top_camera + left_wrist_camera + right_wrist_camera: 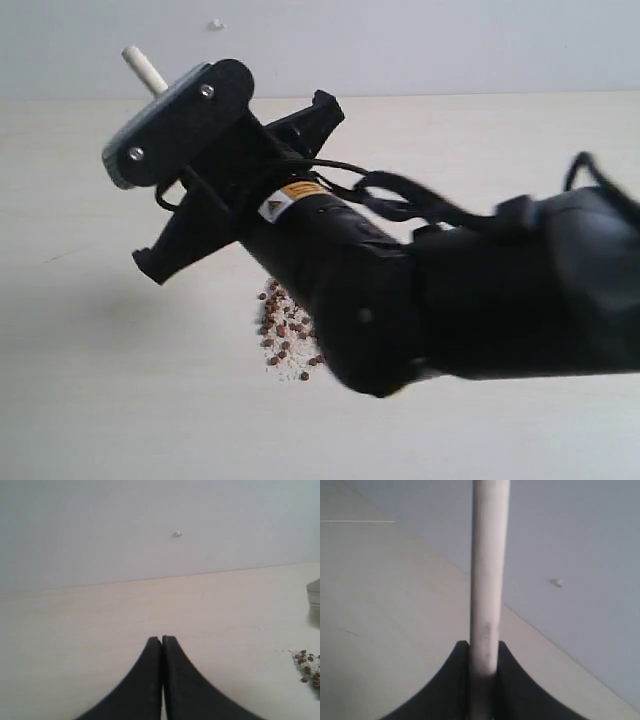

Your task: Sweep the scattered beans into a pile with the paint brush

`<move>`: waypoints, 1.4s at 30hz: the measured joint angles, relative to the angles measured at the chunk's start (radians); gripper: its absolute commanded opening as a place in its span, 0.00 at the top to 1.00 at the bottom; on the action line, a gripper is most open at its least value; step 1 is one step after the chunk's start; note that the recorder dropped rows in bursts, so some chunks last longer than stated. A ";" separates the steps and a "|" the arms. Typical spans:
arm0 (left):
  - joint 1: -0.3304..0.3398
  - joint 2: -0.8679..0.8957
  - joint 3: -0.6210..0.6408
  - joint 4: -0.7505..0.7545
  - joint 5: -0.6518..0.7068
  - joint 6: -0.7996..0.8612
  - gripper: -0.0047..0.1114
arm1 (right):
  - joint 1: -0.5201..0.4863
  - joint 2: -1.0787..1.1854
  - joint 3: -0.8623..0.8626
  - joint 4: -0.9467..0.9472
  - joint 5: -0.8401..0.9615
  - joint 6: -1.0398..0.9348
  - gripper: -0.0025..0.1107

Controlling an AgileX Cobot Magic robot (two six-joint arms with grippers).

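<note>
right tool (483, 647) clamped on the pale wooden paint brush (490, 555)
tiny reddish-brown beans (285, 335) lie heaped on the pale table (90, 400) close by; left tool (162, 639) pressed together well away from the beans.

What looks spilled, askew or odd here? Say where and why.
Beans lie spilled loose on the bare table, mixed with whitish grains, partly hidden under the right arm. The right claw grips the paint brush by its handle, which juts up and away from the beans; its bristles are out of view.
</note>
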 measured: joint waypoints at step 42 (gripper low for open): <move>0.000 0.000 0.000 0.000 0.000 0.000 0.96 | -0.660 0.264 0.146 -1.994 -0.519 1.449 0.98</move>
